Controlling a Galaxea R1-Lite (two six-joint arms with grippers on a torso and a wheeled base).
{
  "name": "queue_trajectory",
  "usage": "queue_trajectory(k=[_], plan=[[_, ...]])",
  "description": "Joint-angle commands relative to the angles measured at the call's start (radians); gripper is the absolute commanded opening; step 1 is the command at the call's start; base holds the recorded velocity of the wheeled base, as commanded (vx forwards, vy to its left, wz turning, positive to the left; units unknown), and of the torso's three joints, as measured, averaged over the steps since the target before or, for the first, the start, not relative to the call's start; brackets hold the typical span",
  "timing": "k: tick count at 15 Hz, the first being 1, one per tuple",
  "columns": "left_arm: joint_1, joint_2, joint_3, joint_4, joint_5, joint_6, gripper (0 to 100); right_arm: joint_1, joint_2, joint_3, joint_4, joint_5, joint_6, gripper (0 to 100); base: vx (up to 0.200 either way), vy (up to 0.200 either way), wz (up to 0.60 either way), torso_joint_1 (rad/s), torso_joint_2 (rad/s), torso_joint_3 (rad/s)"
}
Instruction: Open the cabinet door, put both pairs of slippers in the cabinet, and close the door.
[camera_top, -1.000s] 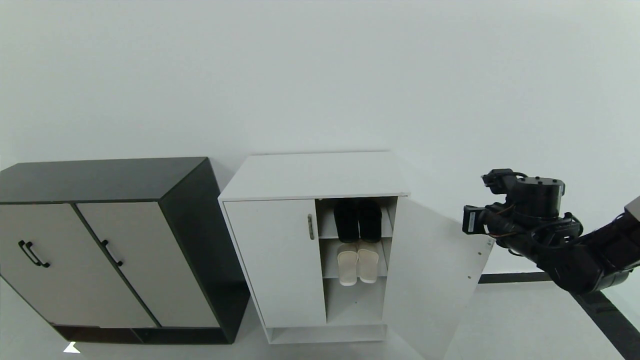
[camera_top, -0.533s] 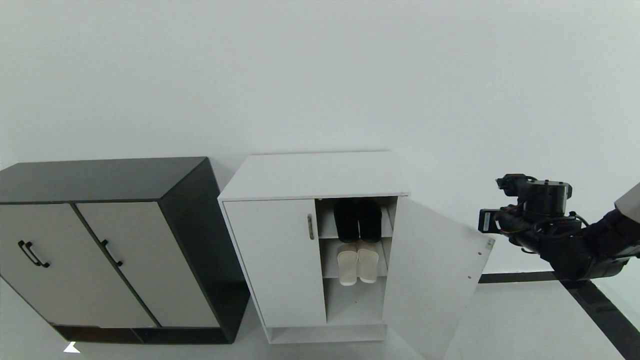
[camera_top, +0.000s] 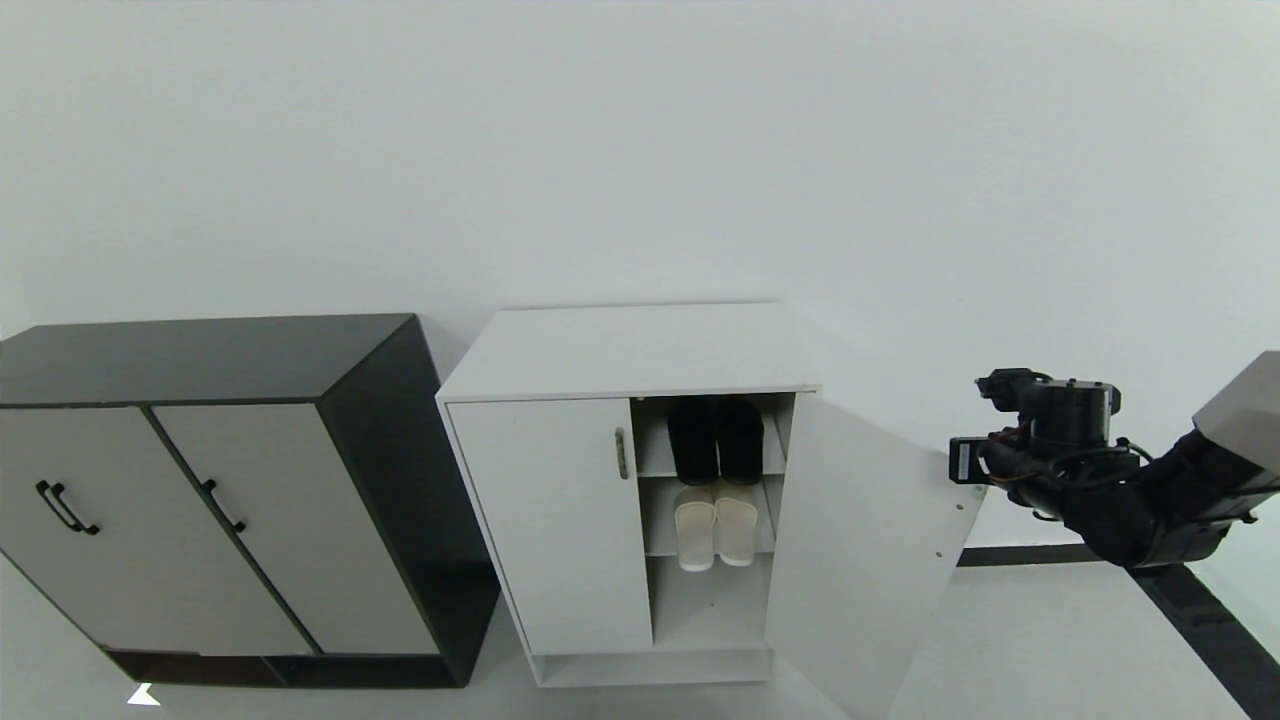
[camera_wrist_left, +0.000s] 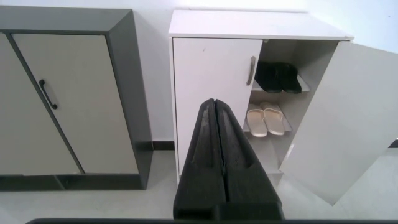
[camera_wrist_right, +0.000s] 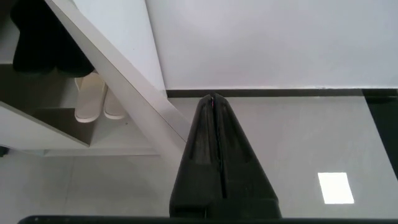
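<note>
black pair (camera_top: 715, 438) on the cabinet (camera_top: 630, 350) top shelf, white pair (camera_top: 715, 528) below. right gripper (camera_wrist_right: 214, 109), pinched fully together and holding nothing, sits beside the open door (camera_top: 860, 560) free edge, likely positioned to push it closed.

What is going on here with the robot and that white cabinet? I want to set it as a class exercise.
Both pairs are already inside the white cabinet: black slippers on the top shelf, white slippers on the shelf below. Its right door stands open. The right gripper, shut and empty, is at that door's free edge, probably to push it closed. The left gripper, also shut, hangs back in front of the cabinet.
</note>
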Motion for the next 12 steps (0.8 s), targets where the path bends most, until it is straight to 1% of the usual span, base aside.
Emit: queue_trajectory(k=[1, 11, 12], plan=[[0.0, 0.001, 0.0, 0.0, 0.001, -0.001, 0, 0.0, 0.005, 0.0, -0.001, 0.0, 0.0, 0, 0.0, 0.0, 0.0, 0.0, 0.0, 0.0], [0.0, 0.001, 0.0, 0.0, 0.001, -0.001, 0, 0.007, 0.025, 0.012, -0.001, -0.002, -0.003, 0, 0.0, 0.0, 0.0, 0.0, 0.0, 0.0], [0.0, 0.001, 0.0, 0.0, 0.001, -0.001, 0, 0.01, 0.023, 0.017, -0.001, -0.003, -0.023, 0, 0.0, 0.0, 0.0, 0.0, 0.0, 0.0]])
